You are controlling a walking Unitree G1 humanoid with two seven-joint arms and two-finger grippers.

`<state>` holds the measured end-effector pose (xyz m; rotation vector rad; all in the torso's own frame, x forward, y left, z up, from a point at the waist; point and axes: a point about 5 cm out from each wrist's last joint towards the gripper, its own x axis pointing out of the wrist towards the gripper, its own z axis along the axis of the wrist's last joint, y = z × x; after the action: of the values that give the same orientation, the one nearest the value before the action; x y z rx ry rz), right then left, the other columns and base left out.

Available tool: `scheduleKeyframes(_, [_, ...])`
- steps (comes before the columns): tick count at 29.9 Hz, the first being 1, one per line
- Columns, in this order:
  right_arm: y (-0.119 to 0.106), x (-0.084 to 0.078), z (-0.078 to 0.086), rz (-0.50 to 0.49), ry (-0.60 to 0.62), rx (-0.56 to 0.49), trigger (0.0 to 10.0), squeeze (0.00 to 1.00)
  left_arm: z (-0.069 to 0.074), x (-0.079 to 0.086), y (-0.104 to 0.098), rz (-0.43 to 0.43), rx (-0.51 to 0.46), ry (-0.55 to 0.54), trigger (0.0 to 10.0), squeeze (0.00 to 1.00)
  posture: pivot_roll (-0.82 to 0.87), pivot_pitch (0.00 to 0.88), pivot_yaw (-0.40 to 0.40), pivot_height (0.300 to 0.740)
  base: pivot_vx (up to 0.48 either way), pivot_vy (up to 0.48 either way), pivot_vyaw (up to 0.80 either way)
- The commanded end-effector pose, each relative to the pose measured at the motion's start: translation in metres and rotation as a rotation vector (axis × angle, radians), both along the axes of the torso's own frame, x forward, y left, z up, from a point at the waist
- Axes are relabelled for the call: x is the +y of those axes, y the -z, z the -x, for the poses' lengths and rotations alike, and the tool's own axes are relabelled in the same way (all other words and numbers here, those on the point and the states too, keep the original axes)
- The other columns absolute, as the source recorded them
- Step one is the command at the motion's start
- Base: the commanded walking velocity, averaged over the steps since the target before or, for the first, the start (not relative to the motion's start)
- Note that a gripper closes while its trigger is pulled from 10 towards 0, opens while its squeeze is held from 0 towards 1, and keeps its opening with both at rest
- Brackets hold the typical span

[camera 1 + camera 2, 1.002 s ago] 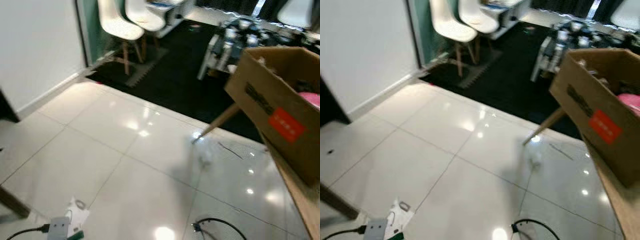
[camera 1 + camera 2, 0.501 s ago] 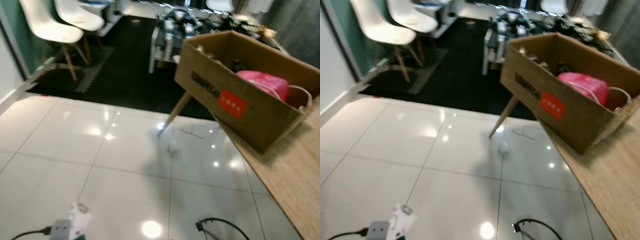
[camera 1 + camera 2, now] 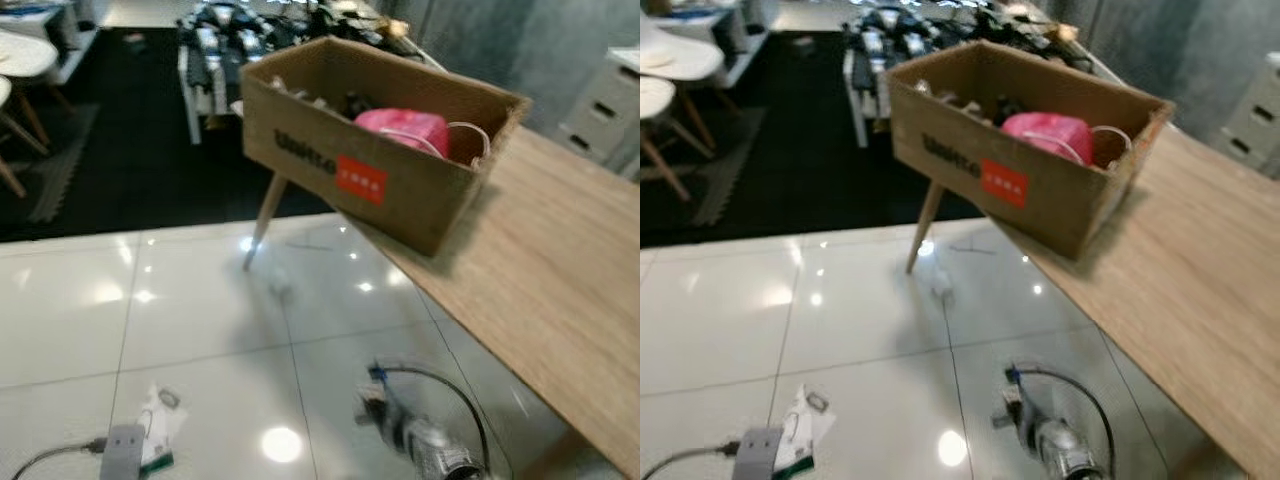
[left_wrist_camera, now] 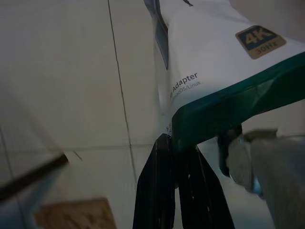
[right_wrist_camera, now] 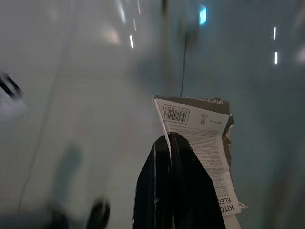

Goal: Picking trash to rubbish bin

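Camera swung right since a second ago; cardboard box (image 3: pixel 1025 165) on wooden table (image 3: pixel 1200 300) now central. Left gripper (image 4: pixel 178 157) pinches white adapter packet (image 4: pixel 214 67); right gripper (image 5: pixel 170 143) pinches printed wrapper (image 5: pixel 202 138). I judge carry step; next, find bin.

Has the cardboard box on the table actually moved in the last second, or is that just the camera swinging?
No. The cardboard box sits on the same corner of the wooden table, above the table leg; the whole view shifted.
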<state>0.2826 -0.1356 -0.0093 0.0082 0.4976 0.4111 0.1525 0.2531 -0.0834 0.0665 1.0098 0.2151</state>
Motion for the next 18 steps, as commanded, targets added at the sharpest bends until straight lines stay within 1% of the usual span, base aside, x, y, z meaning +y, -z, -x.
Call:
scheduleKeyframes(1, [-0.011, 0.004, -0.007, -0.034, -0.050, -0.061, 10.0, 0.00, -0.010, 0.005, -0.006, -0.011, -0.045, 0.000, 10.0, 0.00, 0.07, 0.095, 0.010, 0.740, 0.000, 0.000, 0.00])
scheduleKeyframes(2, [-0.030, 0.015, -0.020, -0.102, -0.134, -0.140, 10.0, 0.00, -0.020, 0.007, -0.011, -0.017, -0.086, -0.005, 10.0, 0.00, 0.07, 0.098, 0.009, 0.740, 0.000, 0.000, 0.00])
scheduleKeyframes(3, [-0.048, 0.025, -0.029, -0.168, -0.217, -0.208, 10.0, 0.00, -0.033, 0.009, -0.019, -0.027, -0.138, -0.010, 10.0, 0.00, 0.07, 0.098, 0.007, 0.740, 0.000, 0.000, 0.00])
scheduleKeyframes(4, [-0.059, 0.031, -0.034, -0.207, -0.272, -0.251, 10.0, 0.00, -0.041, 0.011, -0.024, -0.034, -0.172, -0.013, 10.0, 0.00, 0.07, 0.098, 0.007, 0.740, 0.000, 0.000, 0.00])
scheduleKeyframes(5, [-0.079, 0.039, -0.039, -0.307, -0.354, -0.306, 10.0, 0.00, -0.056, 0.014, -0.034, -0.041, -0.230, -0.015, 10.0, 0.00, 0.08, 0.101, 0.001, 0.740, 0.000, 0.000, 0.00])
scheduleKeyframes(6, [-0.079, 0.039, -0.039, -0.307, -0.354, -0.306, 10.0, 0.00, -0.056, 0.014, -0.034, -0.041, -0.230, -0.015, 10.0, 0.00, 0.08, 0.101, 0.001, 0.740, 0.000, 0.000, 0.00])
scheduleKeyframes(7, [-0.095, 0.045, -0.041, -0.393, -0.424, -0.353, 10.0, 0.00, -0.067, 0.016, -0.043, -0.045, -0.281, -0.019, 10.0, 0.00, 0.08, 0.101, 0.001, 0.740, 0.000, 0.000, 0.00])
scheduleKeyframes(8, [-0.095, 0.045, -0.041, -0.393, -0.424, -0.353, 10.0, 0.00, -0.067, 0.016, -0.043, -0.045, -0.281, -0.019, 10.0, 0.00, 0.08, 0.101, 0.001, 0.740, 0.000, 0.000, 0.00])
scheduleKeyframes(9, [-0.109, 0.049, -0.042, -0.465, -0.495, -0.391, 10.0, 0.00, -0.077, 0.018, -0.050, -0.048, -0.323, -0.023, 10.0, 0.00, 0.08, 0.101, -0.001, 0.740, 0.000, 0.000, 0.00])
scheduleKeyframes(10, [-0.126, 0.054, -0.037, -0.534, -0.608, -0.431, 10.0, 0.00, -0.089, 0.020, -0.061, -0.051, -0.381, -0.026, 10.0, 0.00, 0.08, 0.102, -0.001, 0.740, 0.000, 0.000, 0.00])
scheduleKeyframes(11, [-0.126, 0.054, -0.037, -0.534, -0.608, -0.431, 10.0, 0.00, -0.089, 0.020, -0.061, -0.051, -0.381, -0.026, 10.0, 0.00, 0.08, 0.102, -0.001, 0.740, 0.000, 0.000, 0.00])
scheduleKeyframes(12, [-0.138, 0.058, -0.030, -0.582, -0.711, -0.452, 10.0, 0.00, -0.099, 0.023, -0.070, -0.054, -0.431, -0.031, 10.0, 0.00, 0.08, 0.100, -0.002, 0.740, 0.000, 0.000, 0.00])
scheduleKeyframes(13, [-0.153, 0.062, -0.019, -0.627, -0.838, -0.481, 10.0, 0.00, -0.111, 0.026, -0.083, -0.058, -0.499, -0.039, 10.0, 0.00, 0.08, 0.100, -0.002, 0.740, 0.000, 0.000, 0.00])
scheduleKeyframes(14, [-0.163, 0.064, -0.011, -0.655, -0.924, -0.494, 10.0, 0.00, -0.119, 0.029, -0.092, -0.061, -0.542, -0.045, 10.0, 0.00, 0.07, 0.098, -0.005, 0.740, 0.000, 0.000, 0.00])
scheduleKeyframes(15, [-0.167, 0.065, -0.007, -0.667, -0.966, -0.500, 10.0, 0.00, -0.122, 0.030, -0.097, -0.062, -0.564, -0.048, 10.0, 0.00, 0.07, 0.098, -0.005, 0.740, 0.000, 0.000, 0.00])
scheduleKeyframes(16, [-0.167, 0.065, -0.007, -0.667, -0.966, -0.500, 10.0, 0.00, -0.122, 0.030, -0.097, -0.062, -0.564, -0.048, 10.0, 0.00, 0.07, 0.098, -0.005, 0.740, 0.000, 0.000, 0.00])
scheduleKeyframes(17, [-0.185, 0.062, -0.004, -0.726, -0.974, -0.564, 10.0, 0.00, -0.132, 0.033, -0.110, -0.061, -0.630, -0.055, 10.0, 0.00, 0.07, 0.096, -0.006, 0.740, 0.000, 0.000, 0.00])
scheduleKeyframes(18, [-0.197, 0.060, -0.003, -0.769, -0.978, -0.608, 10.0, 0.00, -0.138, 0.036, -0.118, -0.059, -0.674, -0.059, 10.0, 0.00, 0.07, 0.096, -0.006, 0.740, 0.000, 0.000, 0.00])
